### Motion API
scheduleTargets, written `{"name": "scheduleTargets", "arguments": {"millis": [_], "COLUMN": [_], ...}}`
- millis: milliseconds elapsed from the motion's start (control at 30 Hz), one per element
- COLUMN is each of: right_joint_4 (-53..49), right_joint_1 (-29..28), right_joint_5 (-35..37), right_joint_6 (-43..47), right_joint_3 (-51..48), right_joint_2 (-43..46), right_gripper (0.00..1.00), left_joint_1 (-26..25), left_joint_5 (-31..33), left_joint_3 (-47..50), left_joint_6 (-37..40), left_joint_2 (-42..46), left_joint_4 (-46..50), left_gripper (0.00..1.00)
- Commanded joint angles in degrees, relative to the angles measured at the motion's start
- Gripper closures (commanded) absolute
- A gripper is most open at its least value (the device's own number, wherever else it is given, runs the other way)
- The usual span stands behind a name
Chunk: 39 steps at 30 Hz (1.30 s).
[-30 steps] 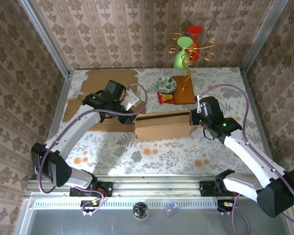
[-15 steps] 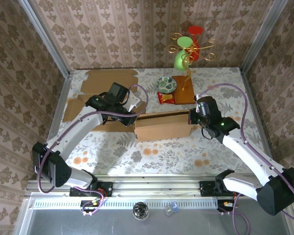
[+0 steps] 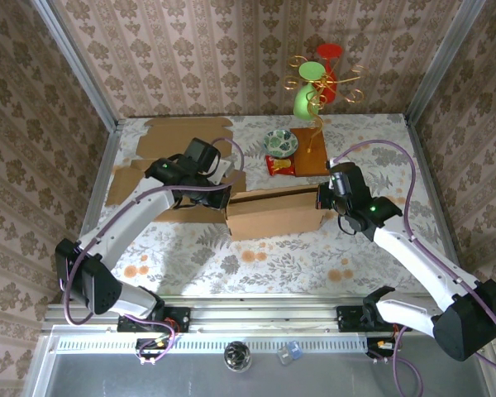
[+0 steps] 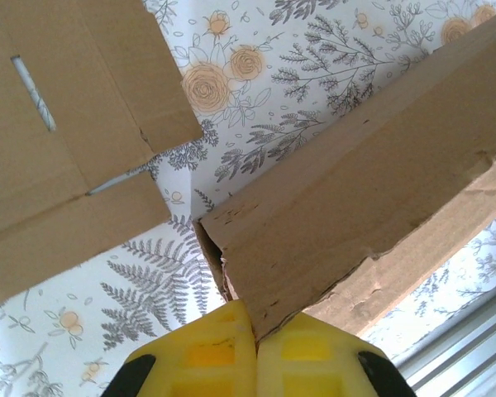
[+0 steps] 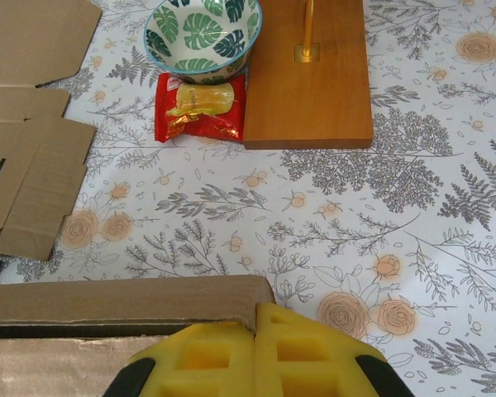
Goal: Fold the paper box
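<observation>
- Paper box (image 3: 274,213): brown cardboard, half erected, long and low, open at the top. It stands on the floral table (image 3: 256,256), roughly midway between the two arms. Its near wall is upright and its top rim shows raw, torn-looking edges (image 4: 355,190).
- Left gripper (image 4: 255,331): at the box's left end, jaws closed tight on the edge of a cardboard wall at that corner. This grip probably anchors the end so the walls can be squared.
- Right gripper (image 5: 256,318): at the box's right end, jaws pressed together with the tip of the rim (image 5: 124,302) caught between the pads. This looks like the matching hold, which keeps the box stretched and steady from both ends.
- Flat cardboard sheets (image 3: 182,136): unfolded blanks with slots, lying behind and to the left of the box, apart from it. They appear to be spare stock and not in use.
- Leaf-patterned bowl (image 5: 202,33): behind the box, resting partly on a red snack packet (image 5: 200,109).
- Wooden base (image 5: 307,83): just beside the bowl and behind the box's right half. It carries a gilt wire stand (image 3: 314,83) with green and red cups.
- Status, as judged: folding is part done, the flaps are not yet tucked, and thin cardboard could tear under a pull.
</observation>
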<state>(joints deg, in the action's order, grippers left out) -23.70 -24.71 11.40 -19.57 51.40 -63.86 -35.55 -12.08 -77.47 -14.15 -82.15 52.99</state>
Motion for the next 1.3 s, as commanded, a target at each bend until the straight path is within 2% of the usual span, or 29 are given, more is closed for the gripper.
{"name": "scheduleTargets", "arguments": {"millis": [0, 233, 500, 900, 1267], "right_joint_4": [-3.18, -2.92, -2.87, -0.59, 2.21], "right_joint_1": [-0.69, -1.11, -2.08, -2.45, -2.62], "right_joint_5": [0.03, 0.54, 1.43, 1.65, 1.01], "right_joint_6": [-1.32, -1.87, -2.43, -1.87, -1.94], "right_joint_3": [0.04, 0.02, -0.16, -2.54, -6.41], "right_joint_2": [-1.0, -1.36, -1.27, 0.19, 2.32], "right_gripper": [1.0, 1.0, 1.0, 1.0, 1.0], "left_joint_1": [0.13, 0.04, -0.57, -1.68, -4.69], "left_joint_5": [-2.0, -0.67, -0.12, 2.62, 8.56], "left_joint_3": [-1.88, -2.12, 1.59, 11.96, 21.34], "left_joint_6": [-7.07, -12.54, -18.31, -17.22, -16.65], "left_joint_2": [-0.56, -0.2, 1.07, 6.21, 11.6], "left_joint_4": [3.52, 4.37, 0.34, -9.69, -18.09], "left_gripper": [0.96, 0.98, 1.0, 1.0, 1.0]}}
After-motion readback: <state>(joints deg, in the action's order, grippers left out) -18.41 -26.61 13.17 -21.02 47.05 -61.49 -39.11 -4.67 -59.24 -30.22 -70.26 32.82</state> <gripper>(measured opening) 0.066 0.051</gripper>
